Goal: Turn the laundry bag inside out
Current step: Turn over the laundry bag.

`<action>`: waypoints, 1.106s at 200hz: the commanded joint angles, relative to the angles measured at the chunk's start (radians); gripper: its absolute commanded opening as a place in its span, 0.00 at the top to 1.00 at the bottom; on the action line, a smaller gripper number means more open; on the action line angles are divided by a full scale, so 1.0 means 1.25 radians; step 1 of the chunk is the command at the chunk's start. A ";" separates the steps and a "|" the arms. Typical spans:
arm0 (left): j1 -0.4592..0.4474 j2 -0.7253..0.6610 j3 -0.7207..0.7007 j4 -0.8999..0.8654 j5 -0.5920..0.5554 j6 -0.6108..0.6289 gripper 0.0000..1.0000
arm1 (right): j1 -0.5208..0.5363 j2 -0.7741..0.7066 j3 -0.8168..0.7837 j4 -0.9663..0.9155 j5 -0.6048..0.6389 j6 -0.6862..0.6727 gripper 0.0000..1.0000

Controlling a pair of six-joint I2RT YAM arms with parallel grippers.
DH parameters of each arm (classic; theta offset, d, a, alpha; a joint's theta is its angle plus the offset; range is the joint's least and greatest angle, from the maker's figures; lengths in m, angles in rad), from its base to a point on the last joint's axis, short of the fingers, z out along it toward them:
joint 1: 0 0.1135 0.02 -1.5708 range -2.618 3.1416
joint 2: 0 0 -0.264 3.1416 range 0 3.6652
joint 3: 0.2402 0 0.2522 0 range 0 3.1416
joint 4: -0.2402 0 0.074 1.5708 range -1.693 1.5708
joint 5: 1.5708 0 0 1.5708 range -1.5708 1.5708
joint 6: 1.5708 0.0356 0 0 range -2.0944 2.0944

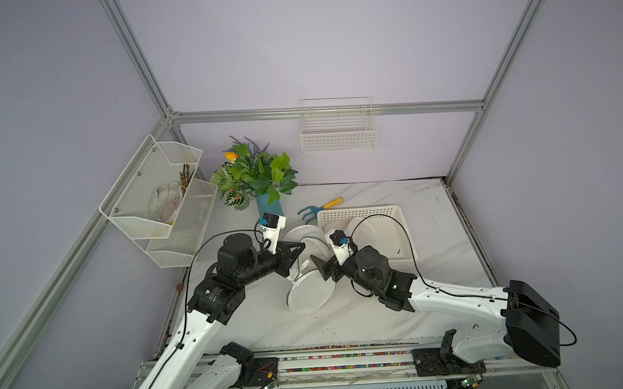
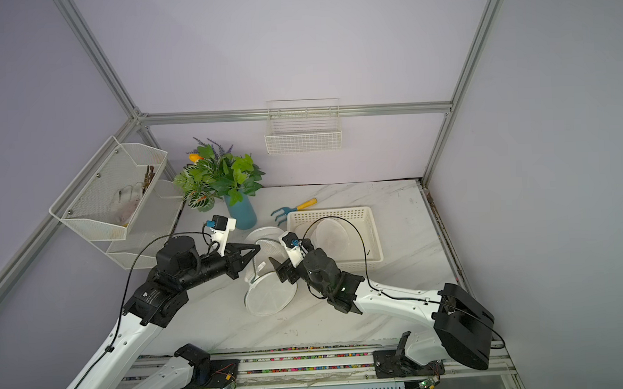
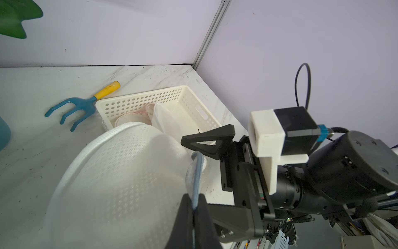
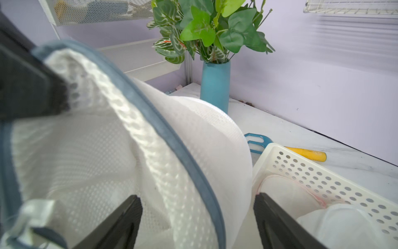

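Left gripper point(image 3: 195, 207): jaws clenched on the blue-grey trim of the laundry bag point(image 1: 310, 293), with a thin strip of the edge pinched between the tips.

Right gripper point(image 4: 196, 197): jaws spread wide and not closed on anything. The bag's trimmed rim and a thick white mesh seam run through the gap between the fingers point(image 4: 120, 220). Whether either finger touches the mesh, I cannot tell.

Laundry bag: white mesh, round, edged in blue-grey. In both top views it hangs over mid-table point(image 1: 344, 320) between the two arms, just beside the white perforated basket point(image 1: 357, 210). Its lower round panel hangs tilted above the marble, and the upper part is raised between the grippers. In the right wrist view the mouth gapes open and shows the inner mesh. A small light tab hangs at the trim near the left gripper's finger.

Basket: holds other white mesh pieces.
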 commanded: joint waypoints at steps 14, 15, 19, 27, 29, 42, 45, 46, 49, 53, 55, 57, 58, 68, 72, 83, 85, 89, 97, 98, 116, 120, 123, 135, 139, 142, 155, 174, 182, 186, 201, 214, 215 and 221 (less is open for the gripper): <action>0.004 -0.033 0.014 -0.013 -0.028 0.018 1.00 | -0.001 0.007 0.023 0.054 0.036 -0.008 0.38; 0.004 -0.034 0.014 -0.014 -0.029 0.018 1.00 | -0.001 0.007 0.024 0.053 0.036 -0.009 0.40; 0.004 -0.036 0.010 -0.015 -0.031 0.018 1.00 | -0.002 0.006 0.024 0.051 0.034 -0.010 0.44; 0.004 -0.041 0.002 -0.017 -0.037 0.016 1.00 | -0.001 0.005 0.024 0.045 0.031 -0.014 0.51; 0.004 -0.043 0.000 -0.018 -0.039 0.015 1.00 | -0.002 0.004 0.025 0.043 0.031 -0.016 0.53; 0.004 -0.052 -0.011 -0.023 -0.056 0.012 1.00 | -0.002 0.000 0.033 0.020 0.021 -0.026 0.65; 0.004 -0.053 -0.014 -0.023 -0.061 0.011 1.00 | -0.002 0.000 0.035 0.013 0.018 -0.030 0.68; 0.004 -0.054 -0.015 -0.024 -0.063 0.011 1.00 | -0.002 -0.001 0.037 0.010 0.017 -0.031 0.69; 0.004 -0.056 -0.017 -0.027 -0.069 0.011 1.00 | -0.002 -0.002 0.041 0.001 0.012 -0.035 0.73; 0.004 -0.058 -0.020 -0.029 -0.079 0.009 1.00 | -0.002 -0.003 0.047 -0.012 0.003 -0.041 0.77; 0.004 -0.059 -0.022 -0.031 -0.085 0.008 1.00 | -0.002 -0.003 0.050 -0.019 -0.001 -0.044 0.79; 0.004 -0.060 -0.023 -0.033 -0.089 0.009 1.00 | -0.002 -0.002 0.053 -0.028 -0.004 -0.048 0.81; 0.004 -0.060 -0.023 -0.033 -0.091 0.009 1.00 | -0.002 -0.002 0.054 -0.032 -0.007 -0.050 0.82; 0.004 -0.064 -0.028 -0.045 -0.116 0.008 1.00 | -0.002 -0.001 0.074 -0.076 -0.031 -0.063 0.92; 0.004 -0.065 -0.030 -0.050 -0.127 0.009 1.00 | -0.001 0.000 0.082 -0.092 -0.039 -0.067 0.96; 0.004 -0.068 -0.036 -0.065 -0.161 0.008 1.00 | -0.001 0.000 0.100 -0.133 -0.057 -0.073 1.00; 0.004 -0.068 -0.038 -0.068 -0.166 0.008 1.00 | 0.000 0.000 0.102 -0.140 -0.060 -0.074 1.00; 0.004 -0.068 -0.039 -0.073 -0.177 0.009 1.00 | -0.001 0.001 0.108 -0.153 -0.066 -0.077 1.00; 0.003 -0.070 -0.048 -0.082 -0.196 0.010 0.93 | 0.001 0.001 0.116 -0.177 -0.077 -0.081 1.00; 0.003 -0.069 -0.049 -0.083 -0.199 0.011 0.92 | 0.001 0.001 0.117 -0.180 -0.077 -0.081 1.00; 0.003 -0.074 -0.077 -0.094 -0.230 0.018 0.72 | 0.003 -0.001 0.135 -0.230 -0.095 -0.088 1.00; 0.004 -0.075 -0.083 -0.095 -0.231 0.020 0.66 | 0.004 0.000 0.140 -0.242 -0.099 -0.090 1.00; 0.003 -0.077 -0.088 -0.094 -0.232 0.021 0.60 | 0.005 0.000 0.143 -0.252 -0.103 -0.092 1.00; 0.002 -0.078 -0.101 -0.094 -0.234 0.027 0.42 | 0.009 0.003 0.159 -0.287 -0.119 -0.100 1.00; 0.001 -0.077 -0.103 -0.094 -0.232 0.030 0.39 | 0.011 0.003 0.165 -0.299 -0.126 -0.103 1.00; 0.000 -0.076 -0.104 -0.094 -0.231 0.033 0.37 | 0.012 0.004 0.169 -0.307 -0.132 -0.104 1.00; -0.006 -0.073 -0.105 -0.093 -0.231 0.052 0.30 | 0.018 0.008 0.187 -0.337 -0.152 -0.106 1.00; -0.024 -0.064 -0.100 -0.094 -0.227 0.091 0.23 | 0.025 0.014 0.216 -0.388 -0.168 -0.103 1.00; -0.033 -0.061 -0.098 -0.094 -0.226 0.109 0.21 | 0.028 0.018 0.229 -0.408 -0.174 -0.105 1.00; -0.037 -0.060 -0.099 -0.093 -0.228 0.119 0.20 | 0.030 0.019 0.236 -0.418 -0.179 -0.109 1.00; -0.052 -0.060 -0.099 -0.094 -0.242 0.179 0.15 | 0.034 0.021 0.255 -0.450 -0.199 -0.127 1.00; -0.057 -0.059 -0.098 -0.095 -0.261 0.234 0.12 | 0.034 0.016 0.264 -0.469 -0.207 -0.142 1.00; -0.057 -0.060 -0.099 -0.095 -0.263 0.239 0.12 | 0.033 0.015 0.263 -0.469 -0.208 -0.145 1.00; -0.057 -0.059 -0.100 -0.095 -0.274 0.271 0.12 | 0.033 0.011 0.265 -0.475 -0.213 -0.156 1.00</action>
